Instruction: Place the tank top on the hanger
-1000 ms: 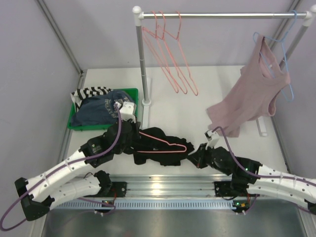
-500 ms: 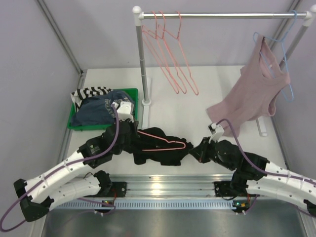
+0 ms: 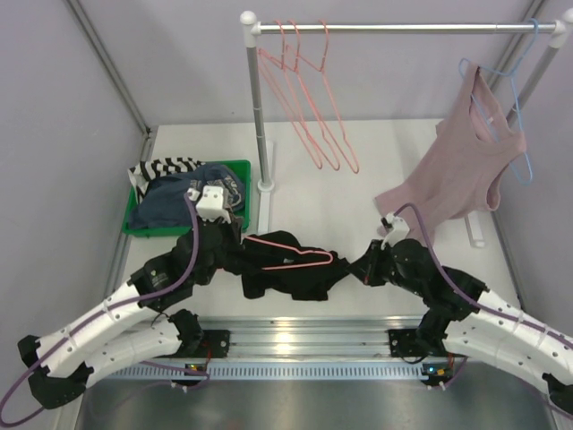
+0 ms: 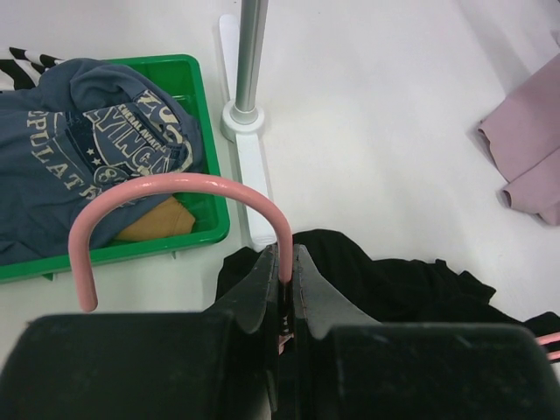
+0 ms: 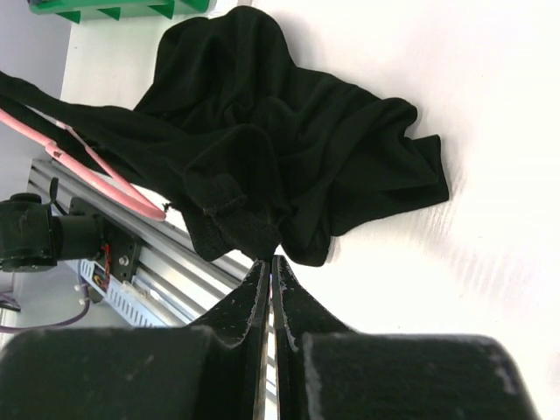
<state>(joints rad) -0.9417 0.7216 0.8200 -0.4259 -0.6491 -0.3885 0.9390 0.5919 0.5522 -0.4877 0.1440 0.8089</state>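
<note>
High view, two wrist close-ups
Overhead looks down across the table [image 3: 304,210]; the right wrist camera looks closely at the tank top [image 5: 289,149], the left at the hanger.

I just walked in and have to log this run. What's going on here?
The left gripper is shut on the pink hanger just below its hook; the hanger is held above the table, partly inside the crumpled black tank top. The right gripper is shut at the top's edge; whether it pinches cloth is unclear.
</note>
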